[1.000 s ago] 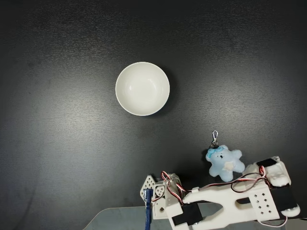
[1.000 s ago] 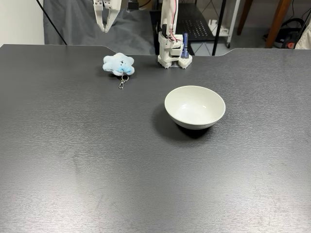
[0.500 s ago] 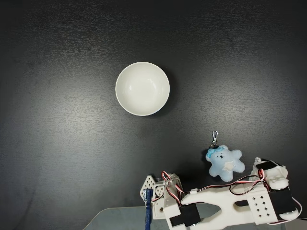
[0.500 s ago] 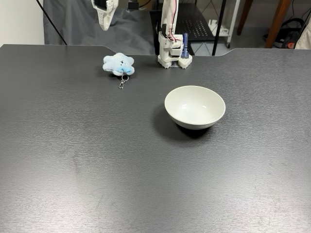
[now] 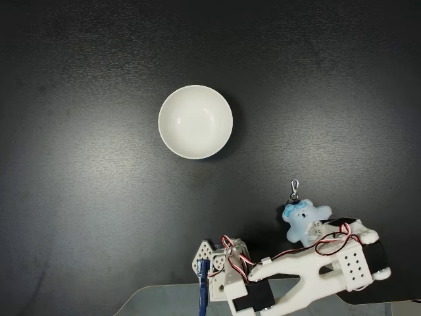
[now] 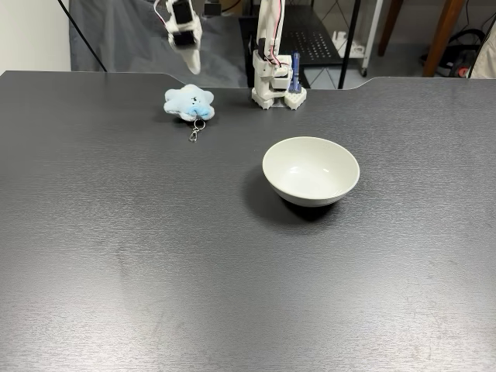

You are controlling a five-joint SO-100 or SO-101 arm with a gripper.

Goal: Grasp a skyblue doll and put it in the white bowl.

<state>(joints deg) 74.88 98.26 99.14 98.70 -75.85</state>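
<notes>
The gripper (image 6: 191, 60), its opening not discernible, is held above the skyblue doll (image 6: 189, 102) for grasping, the white bowl (image 6: 311, 170) awaiting well apart.

Blue doll (image 6: 189, 103) flat, apart from white bowl (image 6: 311, 171).

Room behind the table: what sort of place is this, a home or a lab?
Probably a workshop or office lab: a robot arm is fixed to the black table, with a dark metal stand and floor cables behind.

No readable text, labels, brands or numbers anywhere in both fixed views; nothing printed on any item or surface.
</notes>
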